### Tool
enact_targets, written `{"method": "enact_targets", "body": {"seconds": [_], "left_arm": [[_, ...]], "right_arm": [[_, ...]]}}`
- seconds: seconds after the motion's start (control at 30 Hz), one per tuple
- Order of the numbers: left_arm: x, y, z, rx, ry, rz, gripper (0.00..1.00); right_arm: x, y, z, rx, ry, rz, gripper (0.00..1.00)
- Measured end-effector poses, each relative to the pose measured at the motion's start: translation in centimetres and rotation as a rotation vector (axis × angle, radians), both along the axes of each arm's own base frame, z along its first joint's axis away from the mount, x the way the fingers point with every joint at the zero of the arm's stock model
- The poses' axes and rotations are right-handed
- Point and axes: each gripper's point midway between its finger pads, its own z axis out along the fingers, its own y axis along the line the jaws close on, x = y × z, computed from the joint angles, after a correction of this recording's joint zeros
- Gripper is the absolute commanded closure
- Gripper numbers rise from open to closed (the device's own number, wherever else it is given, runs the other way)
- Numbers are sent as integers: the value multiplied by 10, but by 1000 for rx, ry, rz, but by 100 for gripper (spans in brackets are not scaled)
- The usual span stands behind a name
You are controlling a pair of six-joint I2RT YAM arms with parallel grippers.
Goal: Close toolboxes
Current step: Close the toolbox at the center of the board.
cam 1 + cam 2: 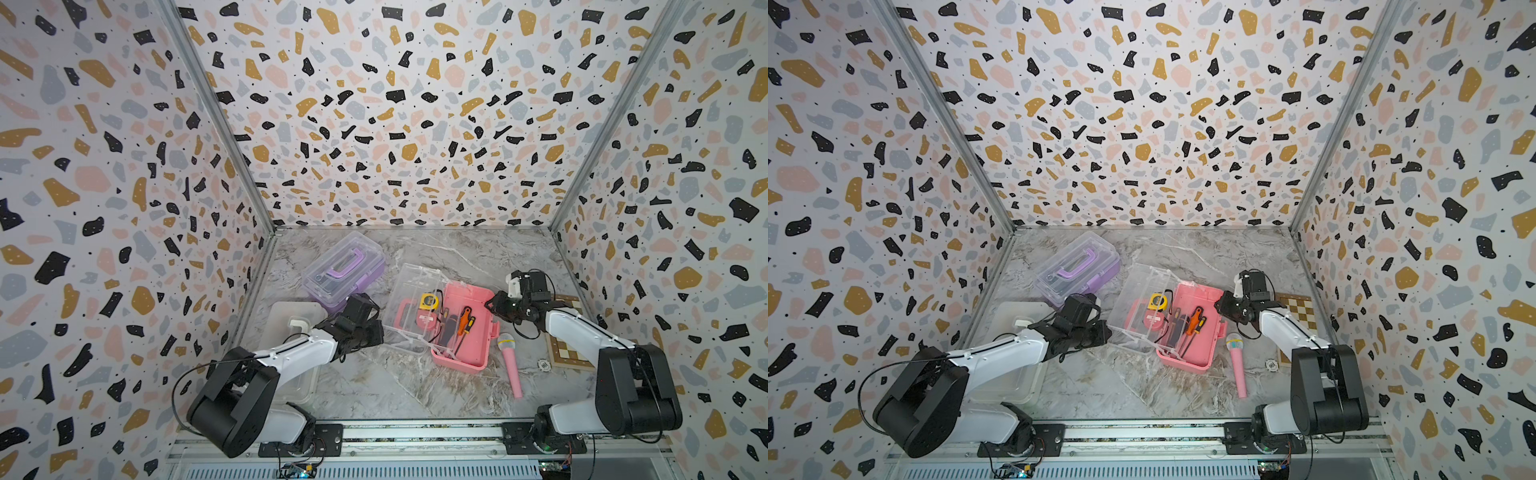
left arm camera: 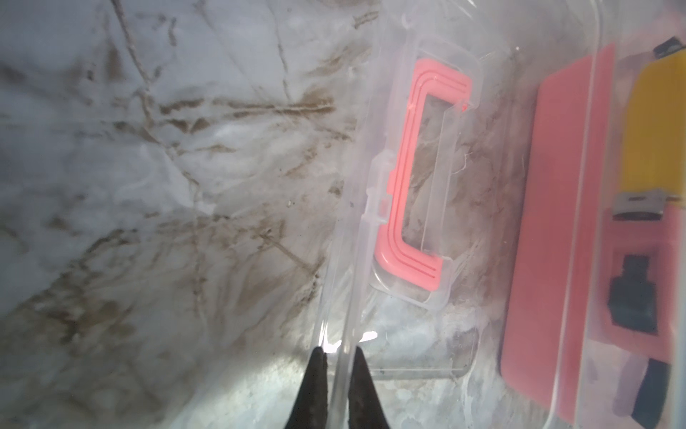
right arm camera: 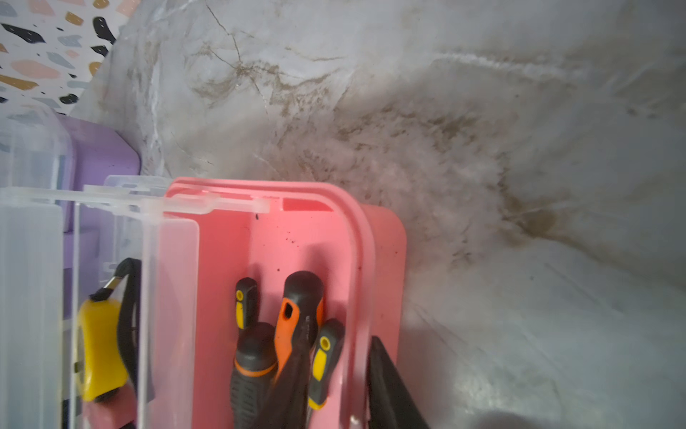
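The pink toolbox (image 1: 469, 332) (image 1: 1200, 338) lies open mid-table with screwdrivers (image 3: 293, 315) and a yellow tape measure (image 3: 98, 345) inside. Its clear lid (image 1: 411, 307) (image 1: 1142, 305) (image 2: 464, 185) stands tilted up on the left side. My left gripper (image 1: 381, 332) (image 1: 1108, 332) (image 2: 339, 358) is shut on the lid's free edge. My right gripper (image 1: 491, 304) (image 1: 1219, 306) (image 3: 345, 334) straddles the pink base's far right wall, jaws apart, with one finger (image 3: 386, 386) outside. The purple toolbox (image 1: 343, 270) (image 1: 1077, 268) sits at the back left, lid down. The white toolbox (image 1: 291, 318) (image 1: 1017, 316) lies partly under my left arm.
A pink toy microphone (image 1: 512, 370) (image 1: 1239, 368) lies right of the pink box. A brown checkered board (image 1: 567, 355) (image 1: 1302, 309) is under my right arm, with a small round disc (image 1: 543, 365) beside it. Patterned walls close in three sides.
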Motion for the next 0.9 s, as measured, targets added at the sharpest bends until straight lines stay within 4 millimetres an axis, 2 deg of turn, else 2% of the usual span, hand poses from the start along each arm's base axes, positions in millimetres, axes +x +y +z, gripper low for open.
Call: {"method": "enact_targets", "body": {"seconds": [0.2,0.37,0.57,0.77,0.9], "left_arm": [[6,6,14,92,-25,-27,100],[19,19,43,202,-108,-39,100],[28,30,81,360,-264,-82,100],[30,26,123,473,-458,-123,100],[27,13,146,508,-577,-162,100]], "right_arm": [[-5,12,2,73,-5,25,57],[-4,25,4,120,-22,46,56],[-1,50,1,178,-34,88,57],[4,73,0,216,-47,105,57],[8,84,-5,234,-47,104,57]]}}
